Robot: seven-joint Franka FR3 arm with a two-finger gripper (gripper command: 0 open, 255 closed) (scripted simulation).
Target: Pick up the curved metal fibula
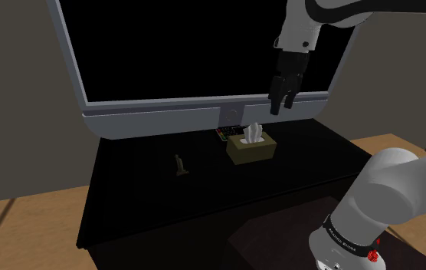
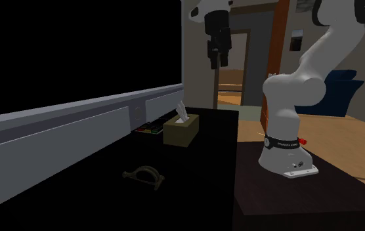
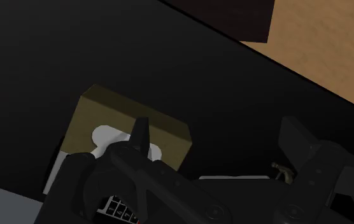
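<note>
The fingers (image 3: pixel 141 136) stood apart, with nothing clasped between them. They hung well above the table (image 1: pixel 150 207), pointing down, over an olive tissue box (image 1: pixel 251 149) with a white tissue standing out of its top. In the shoulder view the fingers sat in front of the grey lower frame of a large screen (image 1: pixel 165 121) that stood at the back of the table. Just beside the box, toward the screen, lay a small dark device with coloured keys (image 1: pixel 221 135). The fibula (image 1: pixel 179 166), a small curved piece drawn in dull olive-grey, lay on the dark table top, well apart from the box, toward the shoulder view's left. In the second exterior view it lay nearer the camera than the box, its curve showing as an arch
</note>
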